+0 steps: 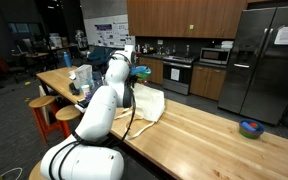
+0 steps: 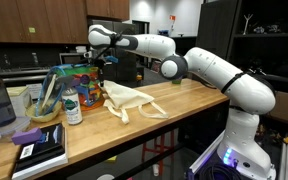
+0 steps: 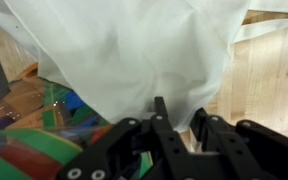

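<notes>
1. Cloth (image 2: 132, 100), cream-white and crumpled, lies on the wooden table (image 2: 189, 108) in both exterior views, its straps or ties trailing toward the table's front edge.
2. In an exterior view the cloth (image 1: 149, 103) sits near the middle of the long table (image 1: 219, 135), just beside the robot's forearm.
3. The end effector (image 2: 102, 68) hangs from the bent wrist above the cloth's far end, close to a colourful bag (image 2: 76, 75).
4. In the wrist view the end effector (image 3: 180, 122) has its fingers (image 3: 161, 112) standing slightly spread with a narrow gap. The cloth (image 3: 134, 50) fills the picture beyond them and its lower edge reaches the fingertips, and some fabric shows inside the gap.
5. The colourful bag (image 3: 24, 150) shows at the lower corner of the wrist view, partly under the cloth's edge.
6. A labelled bottle (image 2: 72, 105) stands near the cloth, between it and a stack of books (image 2: 39, 150).
7. A blue bowl (image 1: 250, 127) rests on the table well apart from the cloth.
</notes>
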{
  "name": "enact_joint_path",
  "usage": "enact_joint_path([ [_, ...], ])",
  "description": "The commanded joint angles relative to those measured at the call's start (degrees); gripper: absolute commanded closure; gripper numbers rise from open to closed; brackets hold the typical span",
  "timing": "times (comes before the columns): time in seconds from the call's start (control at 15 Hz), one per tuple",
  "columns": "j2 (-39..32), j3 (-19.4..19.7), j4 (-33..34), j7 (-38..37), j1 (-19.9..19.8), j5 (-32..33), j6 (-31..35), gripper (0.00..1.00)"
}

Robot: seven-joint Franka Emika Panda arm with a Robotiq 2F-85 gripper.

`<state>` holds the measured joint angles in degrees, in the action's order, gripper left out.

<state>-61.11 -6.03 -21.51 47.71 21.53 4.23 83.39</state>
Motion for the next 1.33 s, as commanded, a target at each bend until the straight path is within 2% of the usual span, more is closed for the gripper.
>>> enact_joint_path([
  [0.0, -0.7, 0.2, 1.5, 0.1, 0.1, -0.1, -0.7, 0.70],
  [0.8, -0.7, 0.2, 1.4, 0.1, 0.1, -0.1, -0.7, 0.70],
  [0.87, -0.8, 0.2, 1.5, 0.1, 0.1, -0.1, -0.7, 0.45],
  [1.0, 0.2, 0.6, 1.4, -1.4, 0.6, 0.2, -1.8, 0.39],
  [1.27, 2.8, 1.7, -1.0, -4.6, 1.7, 1.5, -1.5, 0.16],
])
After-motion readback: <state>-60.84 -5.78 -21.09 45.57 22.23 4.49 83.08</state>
